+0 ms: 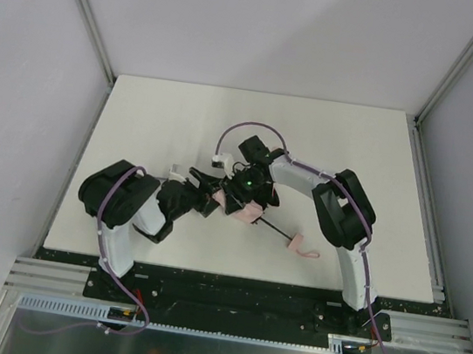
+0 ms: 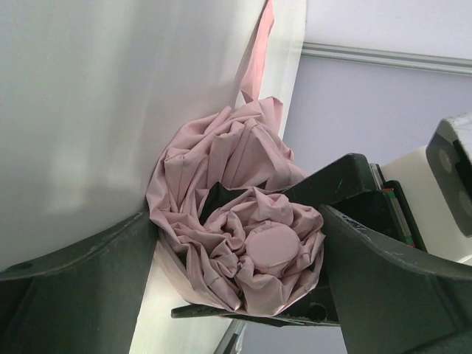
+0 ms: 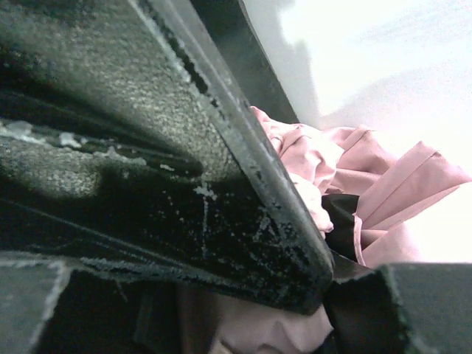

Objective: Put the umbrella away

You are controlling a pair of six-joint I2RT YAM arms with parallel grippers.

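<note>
A lab test cell: white table [image 1: 183,117], aluminium-framed grey walls [image 1: 23,68].

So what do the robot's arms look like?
The left arm and right arm are white with chunky black joints, each trailing a purple cable. Their fingers are dark and blocky; the right ones look scratched. A green light glows near the right wrist.

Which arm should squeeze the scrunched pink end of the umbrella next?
Left, probably: the left fingers, open, flank the end of the umbrella; the right fingers are busy clamping its fabric.
</note>
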